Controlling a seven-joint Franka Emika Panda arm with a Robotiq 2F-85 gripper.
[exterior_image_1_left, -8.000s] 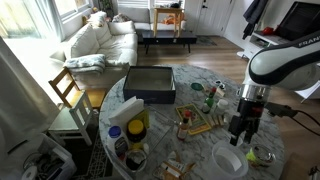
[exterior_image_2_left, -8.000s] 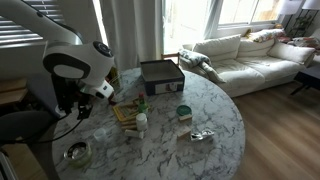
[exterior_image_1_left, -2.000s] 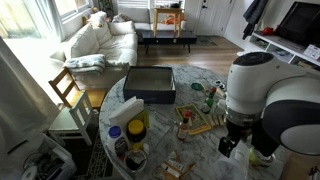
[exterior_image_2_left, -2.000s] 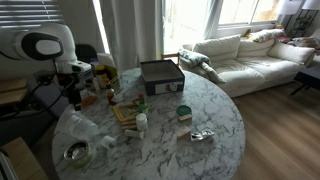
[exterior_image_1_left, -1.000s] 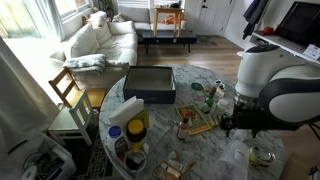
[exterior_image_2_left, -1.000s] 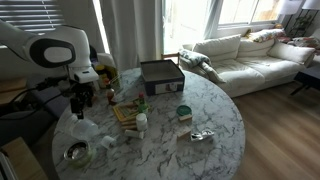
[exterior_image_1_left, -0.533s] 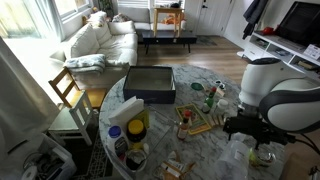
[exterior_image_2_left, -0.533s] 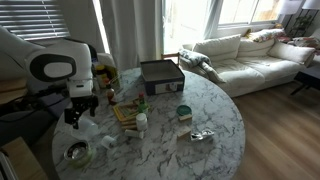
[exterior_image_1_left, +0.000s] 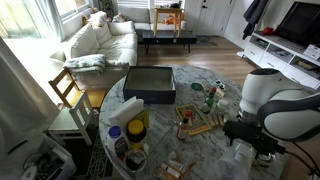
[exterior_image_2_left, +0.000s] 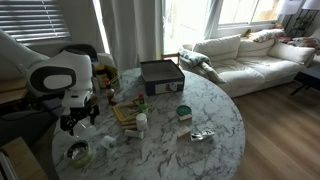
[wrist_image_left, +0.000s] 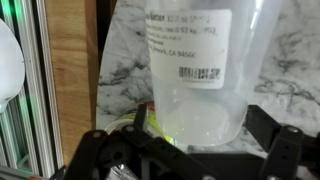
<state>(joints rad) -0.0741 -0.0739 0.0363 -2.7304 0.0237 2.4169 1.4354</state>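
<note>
The hand (wrist_image_left: 190, 142) is open wide. In the wrist view one black finger (wrist_image_left: 100, 150) sits at 7 o'clock and the other at 5 o'clock. A clear plastic cup (wrist_image_left: 195, 70) stands between them and runs from the middle up to 12 o'clock. It has a white label with a bar code. There is a gap on each side of the cup, so the fingers do not seem to touch it. The cup is on the white and grey marble tabletop (wrist_image_left: 125, 60).

In an exterior view the hand (exterior_image_1_left: 244, 132) hangs low over the round tabletop (exterior_image_1_left: 165, 120), near its edge at about 4 o'clock. The clear cup (exterior_image_1_left: 240, 155) is right below the hand. A black box (exterior_image_1_left: 150, 83) sits far off at 11 o'clock, and a green bottle (exterior_image_1_left: 210, 97) stands at 1 o'clock.

In an exterior view the hand (exterior_image_2_left: 76, 120) is at 9 o'clock on the tabletop (exterior_image_2_left: 215, 110). The cup is hard to see there. A small bowl (exterior_image_2_left: 77, 152) is just beside the hand at 8 o'clock. A little white bottle (exterior_image_2_left: 142, 122) stands near the middle.
</note>
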